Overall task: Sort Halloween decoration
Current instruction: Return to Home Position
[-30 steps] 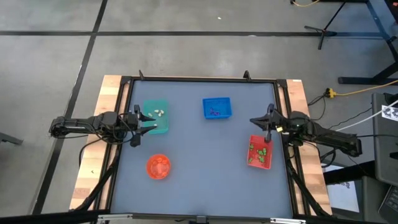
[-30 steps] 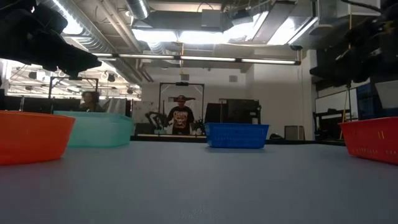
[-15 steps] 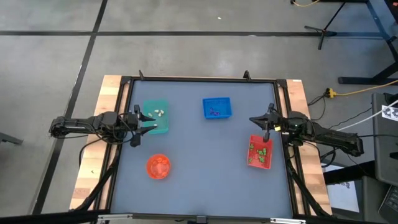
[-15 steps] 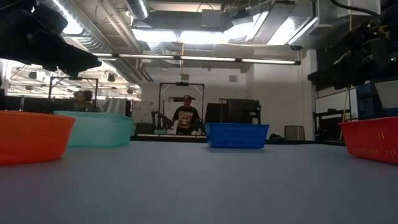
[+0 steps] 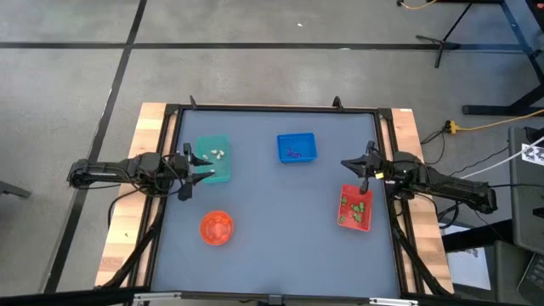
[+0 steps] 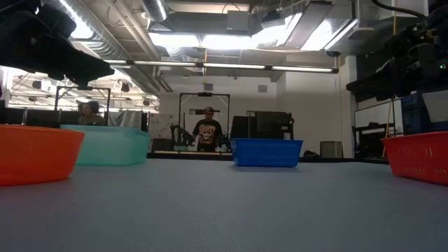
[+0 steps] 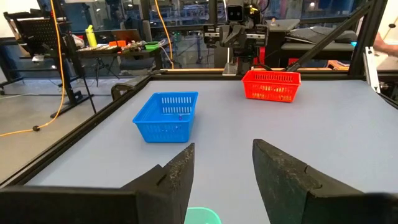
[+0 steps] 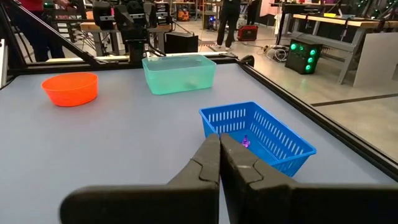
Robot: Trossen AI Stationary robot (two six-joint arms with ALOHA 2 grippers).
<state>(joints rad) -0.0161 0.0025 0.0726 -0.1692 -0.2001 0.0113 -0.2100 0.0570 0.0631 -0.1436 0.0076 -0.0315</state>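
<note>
The Halloween decoration lies sorted in containers. White pieces [image 5: 218, 154] are in the teal tray [image 5: 223, 173]. Purple pieces [image 5: 293, 155] are in the blue tray [image 5: 283, 140]. Green pieces [image 5: 358, 206] are in the red tray [image 5: 346, 223]. Orange pieces [image 5: 217, 228] are in the orange bowl [image 5: 204, 219]. My left gripper [image 5: 206, 167] hangs open and holds nothing, over the teal tray's left edge; its wrist view shows the gap [image 7: 224, 158]. My right gripper [image 5: 343, 163] is shut on nothing, above the table just beyond the red tray's far end, and points level at the blue tray [image 8: 258, 134].
All four containers rest on the grey tabletop, with bare table [image 5: 272, 221] in the middle and near part. A black frame [image 5: 272, 108] edges the table. In the low view, people stand in the room behind the table [image 6: 206, 133].
</note>
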